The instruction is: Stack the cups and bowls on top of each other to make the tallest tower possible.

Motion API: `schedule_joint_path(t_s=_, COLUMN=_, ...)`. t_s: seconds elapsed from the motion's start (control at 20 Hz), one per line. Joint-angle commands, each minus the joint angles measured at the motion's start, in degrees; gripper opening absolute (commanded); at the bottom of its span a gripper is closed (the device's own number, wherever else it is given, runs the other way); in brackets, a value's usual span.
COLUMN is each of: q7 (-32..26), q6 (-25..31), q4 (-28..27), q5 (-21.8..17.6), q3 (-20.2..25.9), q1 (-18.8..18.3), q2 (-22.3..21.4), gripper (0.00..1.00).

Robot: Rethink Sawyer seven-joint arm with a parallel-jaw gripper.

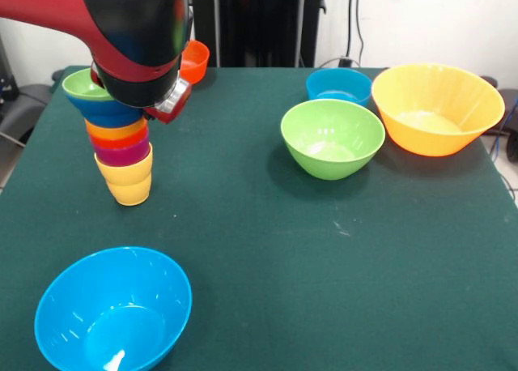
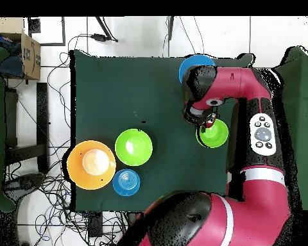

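The tower (image 1: 121, 148) stands at the left of the front view. Its base is a narrow yellow cup (image 1: 129, 191); above it sit a yellow, a purple, a red and an orange piece, then a dark blue bowl (image 1: 109, 112), and a green bowl (image 1: 83, 84) on top. In the overhead view only that green top bowl (image 2: 212, 134) shows. My gripper (image 1: 167, 104) is right beside the tower's top, mostly hidden under the arm's black head; in the overhead view the gripper (image 2: 208, 120) is at the green bowl's rim. I cannot see what, if anything, it holds.
An orange-red bowl (image 1: 196, 59) sits behind the arm. A light blue bowl (image 1: 113, 310) (image 2: 196, 64) is at the front left. A green bowl (image 1: 332, 136) (image 2: 133, 147), a small blue bowl (image 1: 338, 85) (image 2: 126, 182) and a large orange-yellow bowl (image 1: 437, 108) (image 2: 91, 164) stand at the right.
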Motion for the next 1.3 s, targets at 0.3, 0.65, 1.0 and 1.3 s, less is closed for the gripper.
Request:
schedule_joint_path(t_s=0.3, q7=-14.1, q6=-2.5, q4=-1.2, q5=-4.4, q3=2.3, q1=1.6, q2=1.0, gripper=0.00)
schedule_joint_path(t_s=0.65, q7=-14.3, q6=-2.4, q4=-1.3, q5=-4.3, q3=2.4, q1=1.6, q2=0.9, gripper=1.00)
schedule_joint_path(t_s=1.0, q7=-14.6, q6=-2.3, q4=-1.6, q5=-4.1, q3=2.8, q1=1.8, q2=1.0, gripper=1.00)
schedule_joint_path(t_s=1.3, q7=-14.1, q6=-2.1, q4=-2.1, q5=-4.4, q3=2.5, q1=2.1, q2=0.8, gripper=1.00)
